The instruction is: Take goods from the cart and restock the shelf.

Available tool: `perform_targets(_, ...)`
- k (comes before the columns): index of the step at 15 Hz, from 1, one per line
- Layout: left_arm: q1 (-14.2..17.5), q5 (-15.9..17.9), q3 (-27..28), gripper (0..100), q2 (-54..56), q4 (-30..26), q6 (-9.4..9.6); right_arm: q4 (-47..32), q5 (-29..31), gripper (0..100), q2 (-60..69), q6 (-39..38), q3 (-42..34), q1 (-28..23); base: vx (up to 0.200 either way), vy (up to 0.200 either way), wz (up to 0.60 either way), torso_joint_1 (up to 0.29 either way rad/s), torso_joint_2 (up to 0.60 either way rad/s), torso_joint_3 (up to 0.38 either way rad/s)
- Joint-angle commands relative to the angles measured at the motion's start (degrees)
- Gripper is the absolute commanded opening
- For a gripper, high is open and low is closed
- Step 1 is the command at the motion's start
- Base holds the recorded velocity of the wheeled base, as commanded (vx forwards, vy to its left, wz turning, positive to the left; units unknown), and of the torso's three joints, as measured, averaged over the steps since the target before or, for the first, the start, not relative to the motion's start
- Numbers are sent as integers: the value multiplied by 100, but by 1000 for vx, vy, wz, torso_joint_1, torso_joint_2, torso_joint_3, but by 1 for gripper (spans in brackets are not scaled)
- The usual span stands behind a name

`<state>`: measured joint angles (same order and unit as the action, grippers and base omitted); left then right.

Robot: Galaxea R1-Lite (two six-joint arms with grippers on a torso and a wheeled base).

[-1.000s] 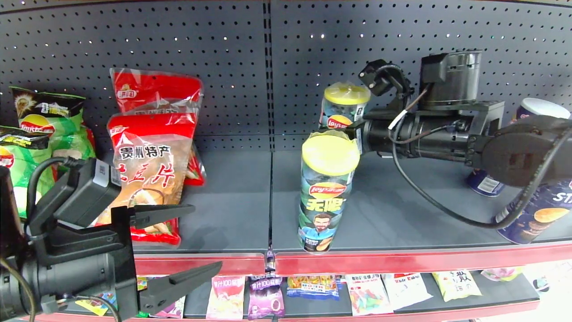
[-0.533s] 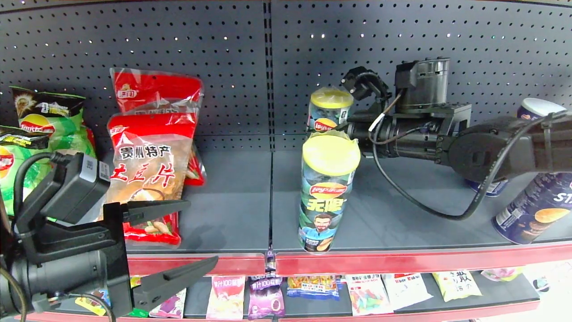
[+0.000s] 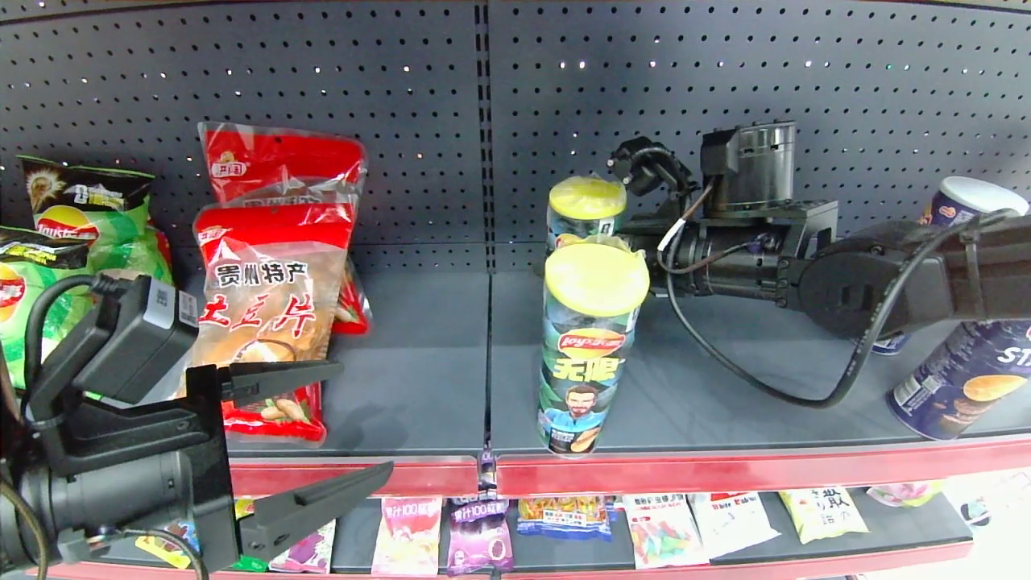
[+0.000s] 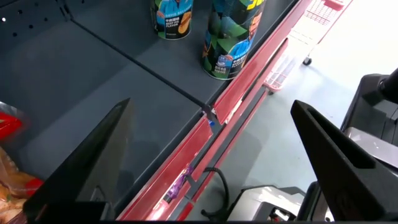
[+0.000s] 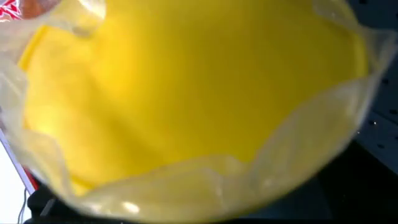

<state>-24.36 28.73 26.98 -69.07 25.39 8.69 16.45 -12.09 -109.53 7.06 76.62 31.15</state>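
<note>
Right gripper [image 3: 635, 236] has lowered the rear can [image 3: 585, 201] behind the front can [image 3: 594, 346]

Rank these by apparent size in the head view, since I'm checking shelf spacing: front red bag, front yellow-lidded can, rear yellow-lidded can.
1. front red bag, largest.
2. front yellow-lidded can, next.
3. rear yellow-lidded can, looks smallest, but it is farther back and partly hidden behind the front one, so the two cans may truly match.
</note>
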Motion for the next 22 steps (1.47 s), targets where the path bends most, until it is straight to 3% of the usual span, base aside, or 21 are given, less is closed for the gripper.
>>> perform_targets(1, -8, 1, 9, 100, -19, 1, 1, -1, 5, 100, 160, 6, -77, -21, 0, 0, 0, 0, 0, 0)
perform_targets(8, -8, 1, 9, 100, -45, 1, 10, -1, 40, 100, 872, 6, -1061, -109, 0, 0, 0, 0, 0, 0)
perform_targets(15, -8, -17, 9, 100, -80, 1, 27, 34, 119, 100, 1145, 6, -1483, -416, 0, 0, 0, 0, 0, 0)
perform_targets(22, -34, -412, 167, 100, -590, 1, 54, 34, 119, 100, 2604, 24, -3197, -733, 0, 0, 0, 0, 0, 0)
